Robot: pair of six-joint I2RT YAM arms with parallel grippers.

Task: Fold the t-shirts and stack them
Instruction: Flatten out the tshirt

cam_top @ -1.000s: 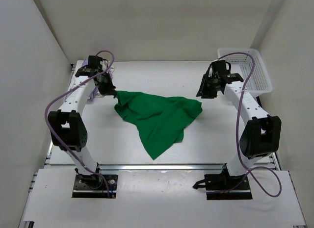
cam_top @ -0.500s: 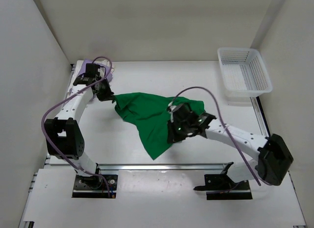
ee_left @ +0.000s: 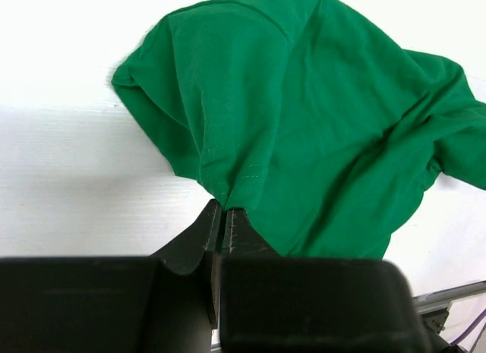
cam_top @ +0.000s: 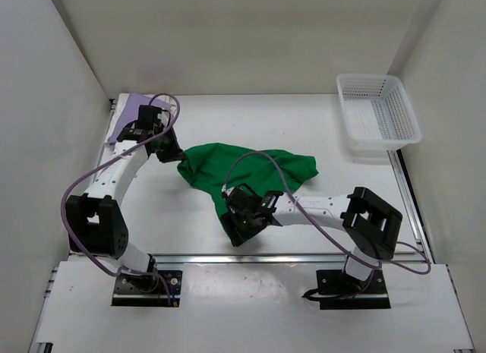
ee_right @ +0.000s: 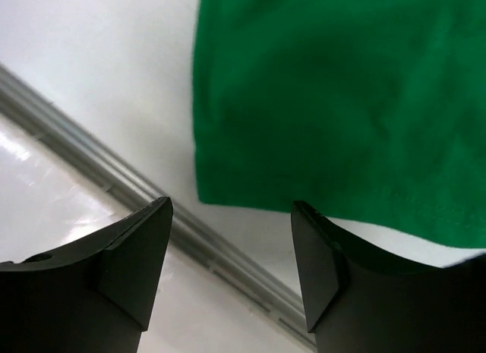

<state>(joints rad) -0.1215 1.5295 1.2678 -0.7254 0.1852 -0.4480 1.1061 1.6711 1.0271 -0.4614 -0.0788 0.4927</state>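
**While the left gripper [cam_top: 171, 152] pinches one corner, the right gripper [cam_top: 237, 230] hangs open at the near tip of the bright green cloth t-shirt [cam_top: 250, 174]**

Because the green shirt is not yet spread flat, this looks like the start of its fold, with both arms working to open it out. Just behind and left of the left gripper lies a folded lavender-purple cloth t-shirt [cam_top: 130, 108], apart from the work. The left gripper [ee_left: 225, 220] has its jaws together, clamped on a hemmed corner of the green shirt [ee_left: 304, 125], and the crumpled cloth falls away ahead of it and to its right. From that bunched body a narrowing tongue runs toward the near edge of the white table [cam_top: 319, 216]; this is the shirt's long axis.

The right gripper [ee_right: 231, 209] is the nearer one to that tip. Its fingers stand wide apart and hold nothing. The hem of the shirt [ee_right: 342, 102] lies directly ahead of the gap, reaching further right than left. I judge that a short advance and a close would take it. Far off to the right sits the white plastic lattice basket [cam_top: 377, 114], uninvolved.
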